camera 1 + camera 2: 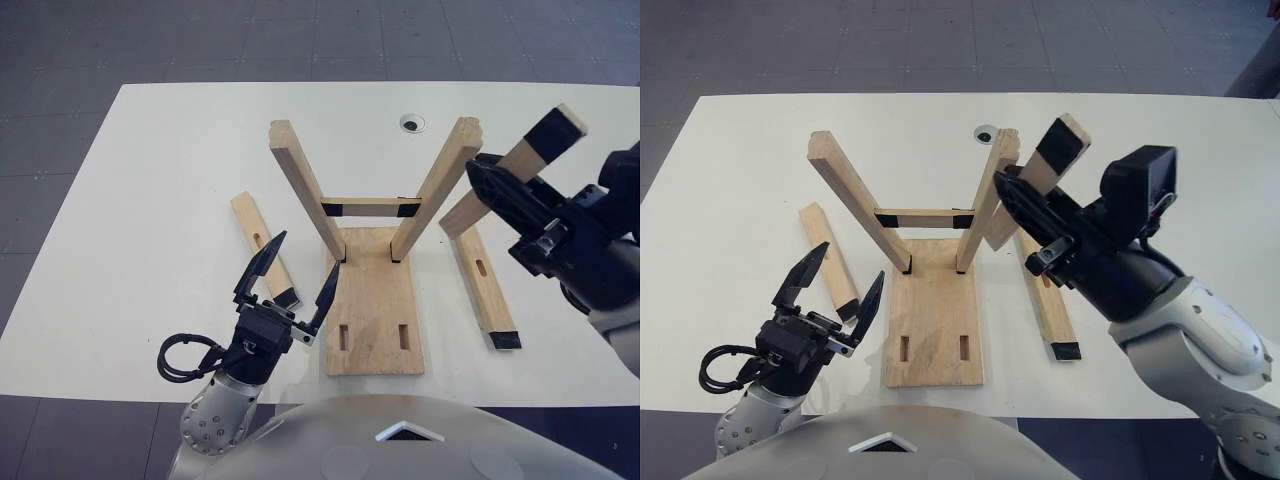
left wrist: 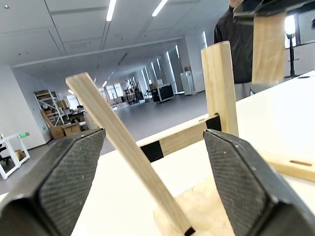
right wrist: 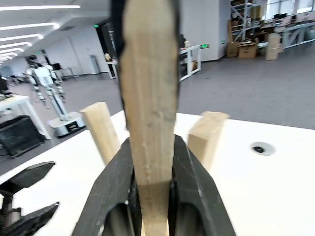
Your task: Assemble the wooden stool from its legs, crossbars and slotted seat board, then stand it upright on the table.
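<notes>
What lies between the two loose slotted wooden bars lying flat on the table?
The pale wooden seat board, carrying two upright legs joined by a black-ended crossbar; the left eye view shows it.

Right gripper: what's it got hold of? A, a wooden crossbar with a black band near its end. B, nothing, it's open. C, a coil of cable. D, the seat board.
A: the right gripper is shut on a crossbar with a black band, held tilted in the air, while the seat board lies flat on the table.
</notes>
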`<move>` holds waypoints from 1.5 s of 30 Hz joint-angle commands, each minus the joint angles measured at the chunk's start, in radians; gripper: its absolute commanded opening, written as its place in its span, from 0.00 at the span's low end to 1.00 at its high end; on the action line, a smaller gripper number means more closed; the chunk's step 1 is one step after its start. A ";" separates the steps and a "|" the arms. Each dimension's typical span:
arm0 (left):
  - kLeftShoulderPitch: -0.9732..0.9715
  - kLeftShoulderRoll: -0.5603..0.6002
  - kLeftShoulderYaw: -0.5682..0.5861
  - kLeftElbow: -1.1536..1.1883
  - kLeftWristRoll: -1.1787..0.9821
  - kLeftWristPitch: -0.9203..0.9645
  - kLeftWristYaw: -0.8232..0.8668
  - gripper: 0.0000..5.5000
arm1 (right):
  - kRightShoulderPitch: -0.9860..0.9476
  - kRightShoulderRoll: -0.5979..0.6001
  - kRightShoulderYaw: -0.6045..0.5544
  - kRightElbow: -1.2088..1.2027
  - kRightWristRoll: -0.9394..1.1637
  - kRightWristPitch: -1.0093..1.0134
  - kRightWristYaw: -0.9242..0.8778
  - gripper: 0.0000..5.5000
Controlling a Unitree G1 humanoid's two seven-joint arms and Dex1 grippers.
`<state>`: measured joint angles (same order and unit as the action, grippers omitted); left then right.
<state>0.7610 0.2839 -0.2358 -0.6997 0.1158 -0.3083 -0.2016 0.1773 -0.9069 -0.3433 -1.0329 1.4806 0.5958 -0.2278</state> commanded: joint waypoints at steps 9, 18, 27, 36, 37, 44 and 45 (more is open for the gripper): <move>0.009 -0.082 0.159 0.025 -0.119 0.309 0.070 0.67 | 0.254 0.092 0.004 0.055 -0.500 -0.008 0.081 0.07; -0.060 -0.151 0.164 -0.001 -0.122 0.381 0.119 0.67 | 0.248 0.308 0.305 0.222 -0.923 -0.061 0.097 0.07; -0.077 -0.184 0.144 -0.010 -0.105 0.404 0.136 0.67 | 0.240 0.419 0.367 0.267 -1.105 -0.093 0.153 0.07; -0.067 -0.185 0.147 -0.013 -0.105 0.401 0.133 0.67 | 0.217 0.499 0.350 0.319 -1.198 -0.126 0.205 0.07; -0.067 -0.184 0.147 -0.014 -0.105 0.401 0.132 0.67 | 0.217 0.507 0.349 0.323 -1.203 -0.127 0.210 0.07; -0.059 -0.181 0.145 -0.025 -0.104 0.406 0.128 0.67 | 0.241 0.547 0.355 0.339 -1.240 -0.128 0.245 0.07; -0.060 -0.180 0.145 -0.026 -0.103 0.406 0.128 0.67 | 0.244 0.552 0.354 0.340 -1.246 -0.129 0.250 0.07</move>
<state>0.6992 0.1003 -0.0871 -0.7129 0.0060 0.0809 -0.0731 0.4143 -0.3694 0.0147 -0.6977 0.2513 0.4764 0.0110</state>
